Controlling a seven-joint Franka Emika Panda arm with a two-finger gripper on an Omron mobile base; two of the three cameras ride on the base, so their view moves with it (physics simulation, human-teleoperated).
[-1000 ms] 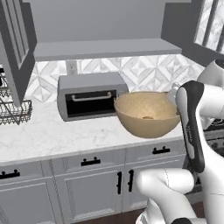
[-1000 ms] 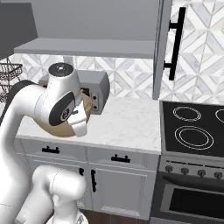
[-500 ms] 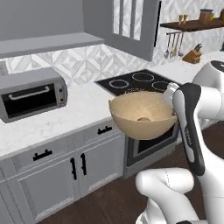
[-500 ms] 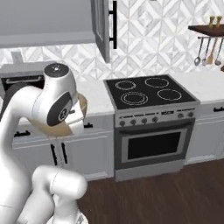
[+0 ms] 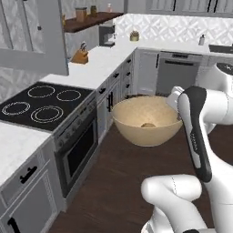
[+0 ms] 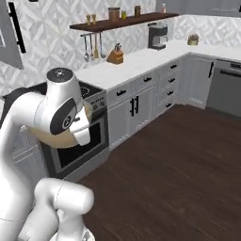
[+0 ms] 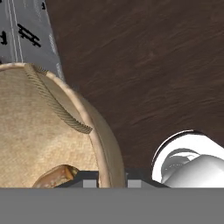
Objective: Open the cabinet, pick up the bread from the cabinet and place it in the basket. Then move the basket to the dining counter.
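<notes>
The whole scene has been swung round by the driving base since the earlier pictures: the silver toaster oven and the marble worktop that stood behind the basket a second ago have been left behind, and the black glass cooktop point(image 5: 38, 105) with its grey oven front point(image 5: 78, 152) is now passed on the arm's left, with dark wooden floor point(image 6: 174, 160) ahead. This is a shift of the cameras, not of the kitchen's things. It is judged that the last step, carrying the basket to the dining counter, is under way; no long white counter with a plain side panel can be made out yet.

The round tan woven bowl-shaped basket point(image 5: 145, 120) is held in the air just beside the oven front, above the floor, with its mouth upward and roughly level. One twisted rim handle point(image 7: 57, 103) is seen along its edge in the hand view.

Inside the basket, the small golden-brown lumpy bread roll point(image 5: 148, 125) lies on the bottom, near the wall closest to the arm.

The gripper point(image 7: 111, 181) is pressed together on the basket's rim, one dark fingertip inside the wall and one outside.
</notes>
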